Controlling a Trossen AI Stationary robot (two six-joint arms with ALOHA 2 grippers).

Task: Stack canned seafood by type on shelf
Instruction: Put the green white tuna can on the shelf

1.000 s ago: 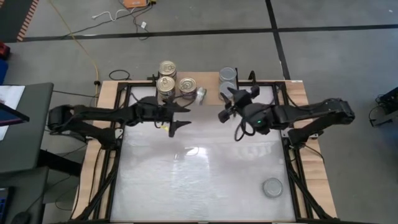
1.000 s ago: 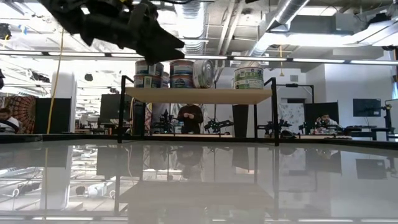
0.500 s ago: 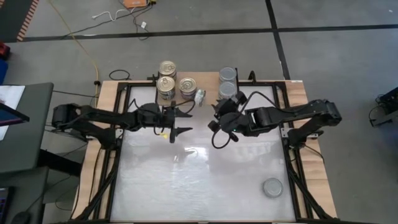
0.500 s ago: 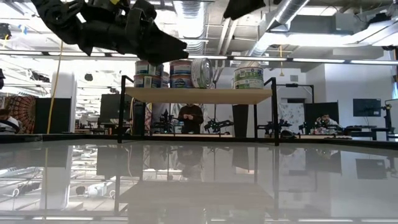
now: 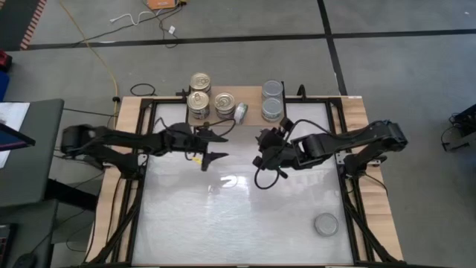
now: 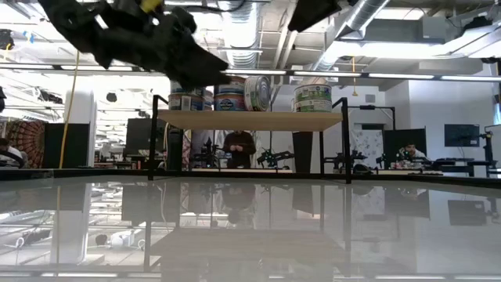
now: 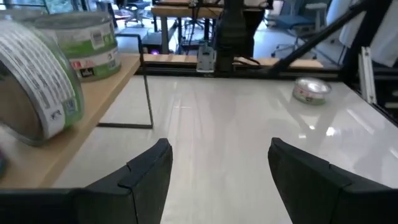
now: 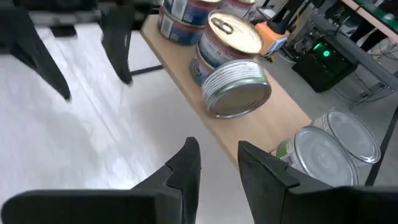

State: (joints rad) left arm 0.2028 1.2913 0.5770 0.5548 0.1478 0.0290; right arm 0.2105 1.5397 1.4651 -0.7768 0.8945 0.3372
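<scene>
Silver tipped tin (image 5: 240, 112) lies sideways on the shelf (image 5: 294, 112); the empty, narrowly parted right hand (image 5: 262, 148) should straddle it squarely. Left hand (image 5: 214, 145) waits open.

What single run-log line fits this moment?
left gripper: open, empty | right gripper: open, empty | tipped can: on shelf | stray can: on table

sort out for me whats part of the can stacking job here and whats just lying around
Part of the job:
- gold-lid cans
- silver-lid cans
- can on its side
- lone can on the tabletop
- shelf
- left gripper, right gripper, both empty

Just lying about:
- cables on the floor
- orange object
</scene>
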